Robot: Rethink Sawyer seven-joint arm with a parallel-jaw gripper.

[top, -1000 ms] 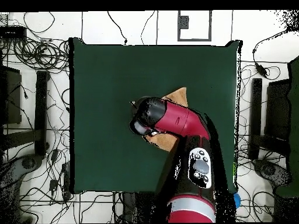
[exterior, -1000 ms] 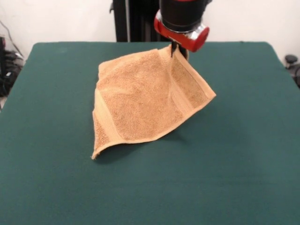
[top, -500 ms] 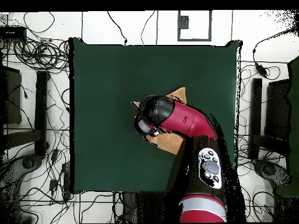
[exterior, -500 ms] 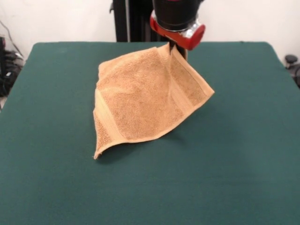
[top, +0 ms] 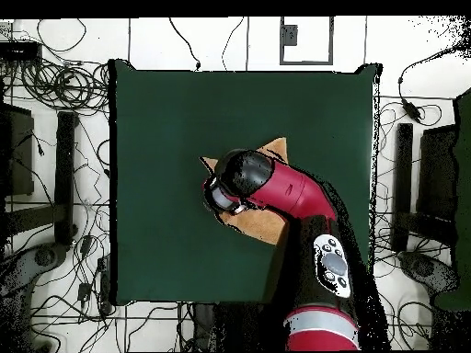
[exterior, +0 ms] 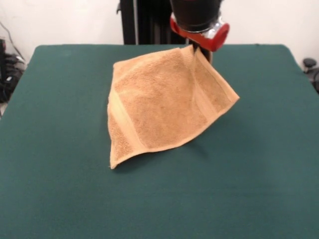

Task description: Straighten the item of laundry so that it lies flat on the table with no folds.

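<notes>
The tan-orange terry towel (exterior: 162,102) hangs by one corner from my gripper (exterior: 198,51) near the far middle of the dark green table (exterior: 60,189). The gripper is shut on that raised corner. The towel slopes down toward the camera, and its lower corner (exterior: 113,164) touches the table. Flat woven bands run along its left and right sides. In the overhead view the red arm (top: 281,188) covers most of the towel (top: 273,148); only two tips and a strip show. No white label shows.
The robot's black pedestal (exterior: 142,22) stands behind the table's far edge. Cables and dark equipment (top: 55,156) lie on the floor round the table in the overhead view.
The gripper and the towel have shifted to the right in the front view. The towel's lower corner has dragged right across the table with it.
</notes>
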